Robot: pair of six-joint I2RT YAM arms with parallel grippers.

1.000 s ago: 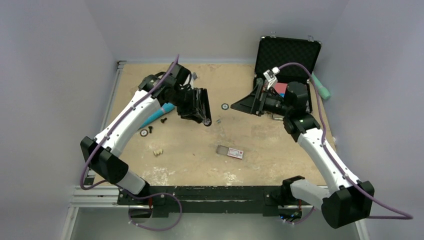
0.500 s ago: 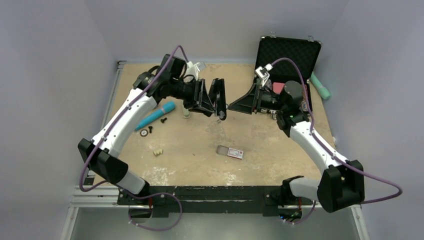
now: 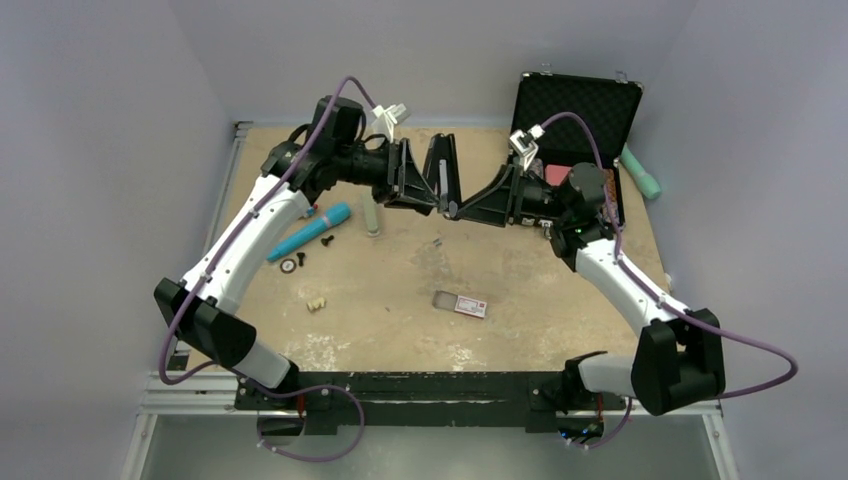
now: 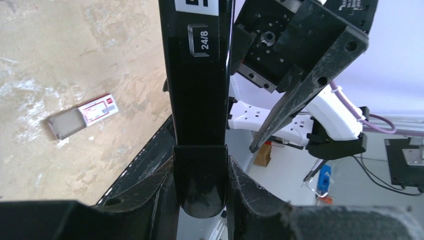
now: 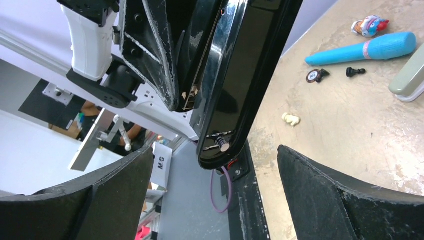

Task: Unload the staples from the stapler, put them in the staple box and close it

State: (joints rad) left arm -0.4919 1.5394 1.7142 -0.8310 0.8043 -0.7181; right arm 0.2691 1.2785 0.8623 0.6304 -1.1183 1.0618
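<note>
"Tabletop [image 3: 400, 290] aside, where is the stapler [image 4: 197, 100]?"
"In the air above it, clamped at one end by the left gripper [image 4: 200, 186]. The right gripper [image 5: 215, 150] is spread wide, holding nothing, just beside the free end."
"Risk?"
"Closing off-centre could twist the stapler out of that hold. The target, possibly a spring catch [image 5: 220, 145], is small. Miss it and the staples stay in."

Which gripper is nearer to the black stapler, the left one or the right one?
Left. The left gripper is shut on the stapler and holds it up. The right gripper is open, with its fingers on either side of the stapler's free end, not closed on it.
</note>
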